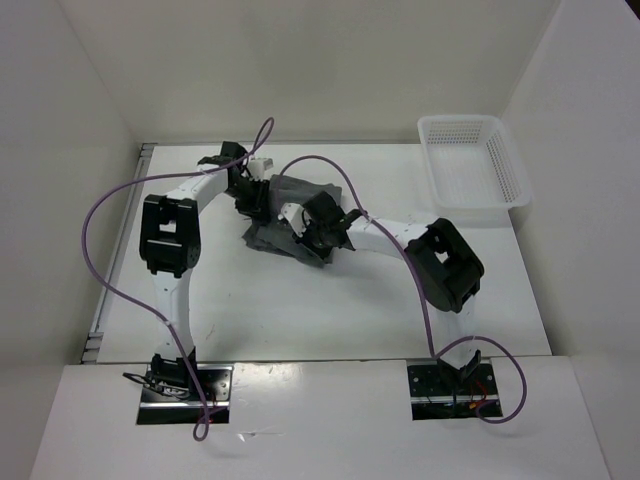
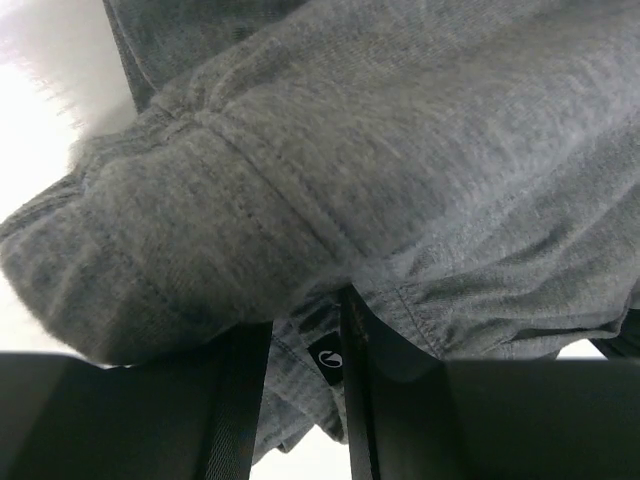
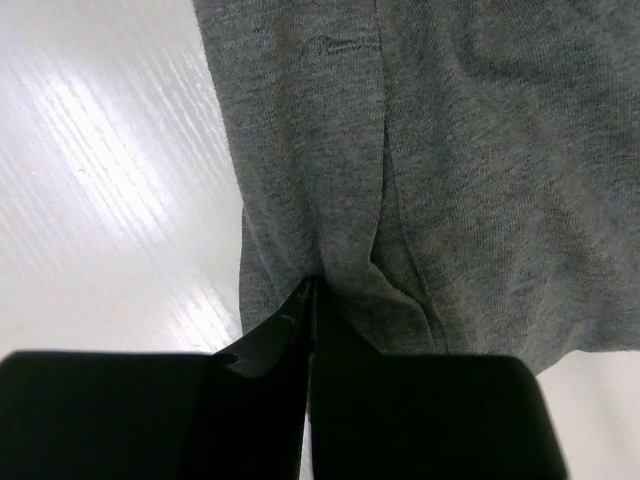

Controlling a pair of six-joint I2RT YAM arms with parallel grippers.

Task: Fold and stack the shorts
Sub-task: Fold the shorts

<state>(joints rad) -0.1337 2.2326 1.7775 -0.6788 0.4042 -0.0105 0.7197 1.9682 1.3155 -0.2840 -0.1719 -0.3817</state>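
Observation:
The grey shorts (image 1: 292, 212) lie bunched in the middle of the table, between the two arms. My left gripper (image 1: 250, 198) is at their left edge. In the left wrist view its jaws (image 2: 305, 335) stand narrowly apart with thick seamed fabric (image 2: 350, 150) and a small black label (image 2: 328, 357) pinched between them. My right gripper (image 1: 305, 230) is at the near right part of the shorts. In the right wrist view it (image 3: 312, 290) is shut on a raised fold of the grey fabric (image 3: 450, 150).
A white mesh basket (image 1: 505, 165) stands at the far right of the table. White walls close in the table on three sides. Purple cables loop over both arms. Bare white table (image 3: 110, 170) shows left of the shorts.

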